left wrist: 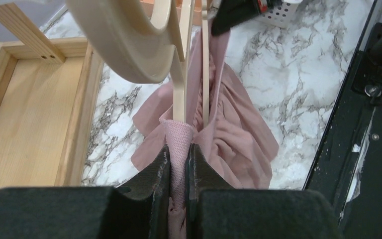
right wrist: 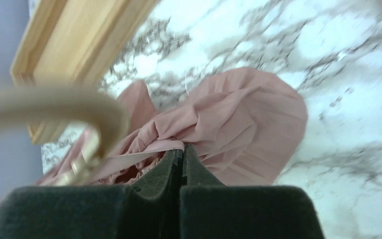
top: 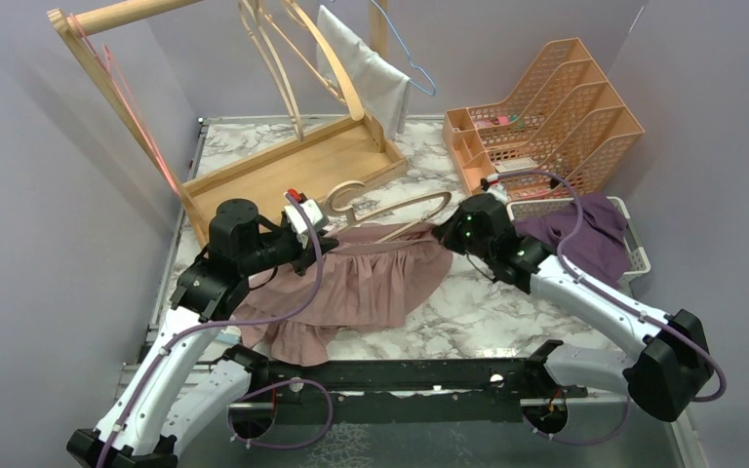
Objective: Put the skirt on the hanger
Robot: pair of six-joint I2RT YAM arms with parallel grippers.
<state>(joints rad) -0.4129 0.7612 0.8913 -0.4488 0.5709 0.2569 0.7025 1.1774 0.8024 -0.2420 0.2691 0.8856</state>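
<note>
A dusty-pink skirt (top: 361, 283) hangs bunched between both grippers above the marble table (top: 507, 312). A pale wooden hanger (top: 390, 210) lies along its waistband, hook towards the left. My left gripper (top: 317, 239) is shut on the waistband's left end, with pink fabric (left wrist: 179, 144) pinched between the jaws below the hanger's bars (left wrist: 179, 74). My right gripper (top: 441, 232) is shut on the waistband's right end (right wrist: 174, 145), with the blurred hanger (right wrist: 54, 107) close at left. The skirt (right wrist: 238, 114) drapes below it.
A wooden rack with a tray base (top: 293, 171) and several hangers (top: 293, 58) stands at back left. An orange file organiser (top: 546, 117) stands at back right. A purple garment (top: 585, 229) lies in a white basket (top: 636, 253) at right.
</note>
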